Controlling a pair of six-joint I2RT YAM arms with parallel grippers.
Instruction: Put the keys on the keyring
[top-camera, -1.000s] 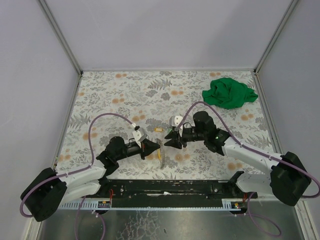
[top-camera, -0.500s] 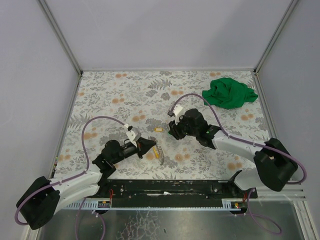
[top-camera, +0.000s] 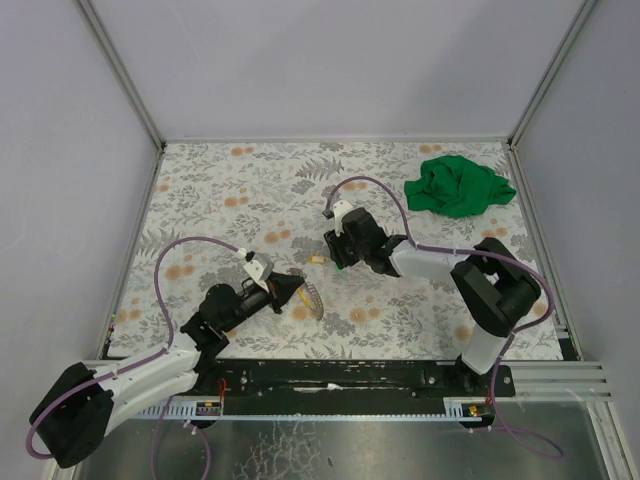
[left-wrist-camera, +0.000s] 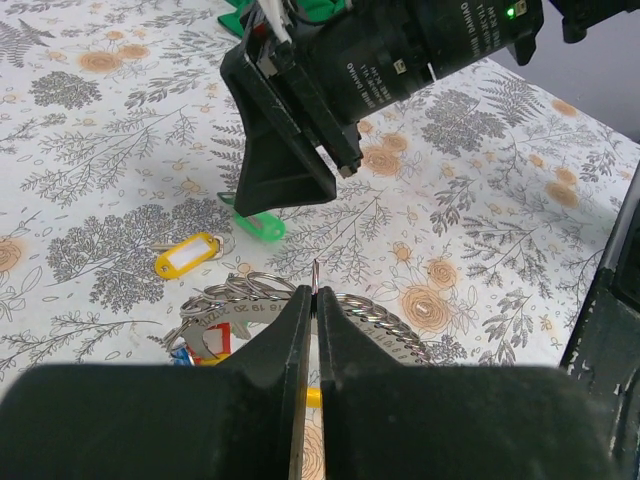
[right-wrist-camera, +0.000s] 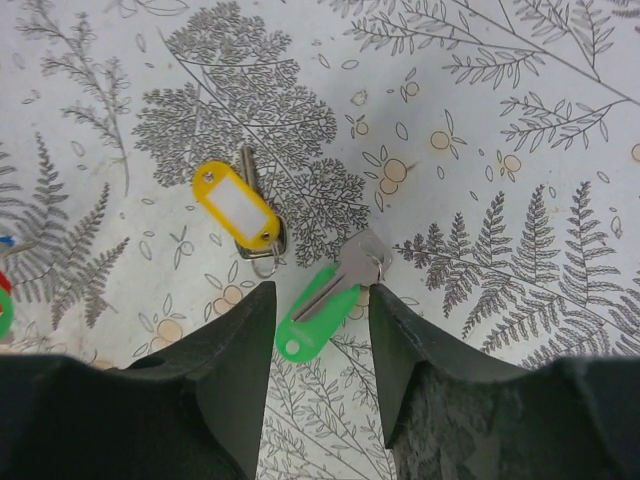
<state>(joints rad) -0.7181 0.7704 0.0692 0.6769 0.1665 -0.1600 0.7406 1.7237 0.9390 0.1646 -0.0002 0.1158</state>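
"Well, where was the keyring (left-wrist-camera: 380, 316)?"
"Clenched by its wire between the left fingers (left-wrist-camera: 303, 318), with a yellow tag (left-wrist-camera: 222, 343) showing beneath them."
"And the right fingers (right-wrist-camera: 245, 340)?"
"Spread apart, low over the floral counter (right-wrist-camera: 500, 200), straddling the green-tagged key (right-wrist-camera: 312, 325). The yellow-tagged key (right-wrist-camera: 235, 205) lay just beside it. Those 2 lay flat, apart from the keyring."

Table (top-camera: 200, 180): floral-print cover, grey ferns, orange blooms. Pale lavender walls (top-camera: 340, 60) at 9, 12, 3 o'clock. Aluminium posts (top-camera: 120, 70) at 11, 1 o'clock.

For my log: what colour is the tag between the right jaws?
Green tag; right wrist view.
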